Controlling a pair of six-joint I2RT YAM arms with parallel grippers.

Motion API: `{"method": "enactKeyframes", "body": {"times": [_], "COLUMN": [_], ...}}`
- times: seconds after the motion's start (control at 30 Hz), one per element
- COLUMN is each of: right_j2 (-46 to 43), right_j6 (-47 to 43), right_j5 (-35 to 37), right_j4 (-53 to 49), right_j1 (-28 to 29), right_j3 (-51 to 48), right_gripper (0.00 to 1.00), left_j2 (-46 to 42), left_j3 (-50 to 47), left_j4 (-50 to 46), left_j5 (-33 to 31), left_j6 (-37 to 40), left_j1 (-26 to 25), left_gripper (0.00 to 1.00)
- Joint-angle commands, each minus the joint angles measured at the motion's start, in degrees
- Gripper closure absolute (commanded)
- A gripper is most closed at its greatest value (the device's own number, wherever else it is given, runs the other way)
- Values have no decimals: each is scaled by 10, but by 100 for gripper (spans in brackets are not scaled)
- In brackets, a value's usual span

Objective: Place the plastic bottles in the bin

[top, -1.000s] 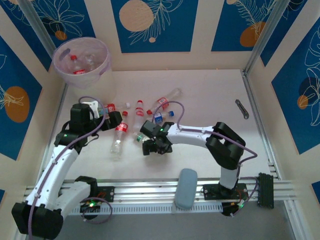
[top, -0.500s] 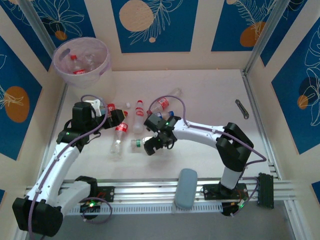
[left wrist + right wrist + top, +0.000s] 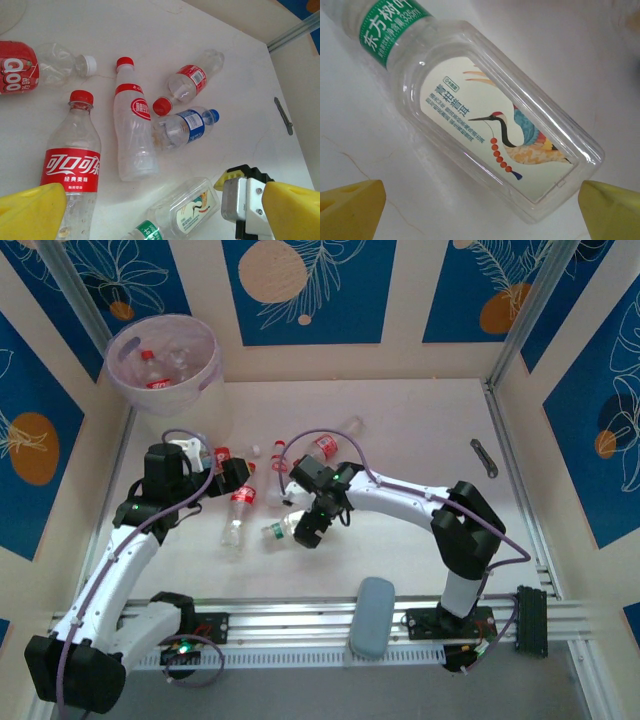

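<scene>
Several clear plastic bottles lie loose on the table: a red-labelled cola bottle [image 3: 70, 167], a white-bodied one with a red cap [image 3: 132, 135], a blue-labelled one [image 3: 186, 127] and a green-labelled flat one [image 3: 490, 125] [image 3: 278, 531]. My right gripper [image 3: 480, 212] [image 3: 309, 531] stands open right over the green-labelled bottle, whose base end lies between its yellow fingertips [image 3: 350, 207]. My left gripper [image 3: 160, 220] [image 3: 228, 476] hangs open above the left part of the cluster, holding nothing. The bin [image 3: 122, 380] stands at the far left corner with a few bottles inside.
A grey-blue oblong pad [image 3: 373, 615] lies on the front rail between the arm bases. A small dark tool [image 3: 484, 457] rests near the right wall. Blue-patterned walls close in the table on three sides.
My right arm has stretched out and its wrist has turned, raising the open gripper over the green-labelled bottle, which shifted a little leftwards. The left arm shifted slightly, then held still.
</scene>
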Motion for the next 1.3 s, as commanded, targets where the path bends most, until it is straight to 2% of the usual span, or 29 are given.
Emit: {"method": "enactKeyframes", "body": {"times": [0.0, 0.1, 0.2, 0.37, 0.67, 1.17, 1.27], "right_j2": [-8, 3, 20, 62, 79, 21, 13], "right_j6": [-107, -112, -123, -97, -80, -39, -22], "right_j5": [-36, -74, -80, -132, -170, -148, -124], "right_j4": [42, 47, 52, 48, 21, 3, 16], "right_j1": [-15, -34, -37, -51, -61, -33, -21], "right_j3": [9, 31, 47, 83, 87, -6, -17], "right_gripper": [1, 1, 1, 1, 1, 1, 0], "left_j2": [-6, -6, -5, -1, -2, 6, 6], "left_j3": [-5, -4, -2, -3, 2, -8, -13], "left_j4": [5, 5, 2, 3, -6, 4, 10], "left_j5": [13, 13, 11, 15, 14, 13, 13], "left_j6": [2, 3, 5, 6, 12, 13, 11], "left_j1": [-5, -5, -4, -5, -4, -4, -4], "left_gripper": [0, 0, 0, 0, 0, 0, 0]}}
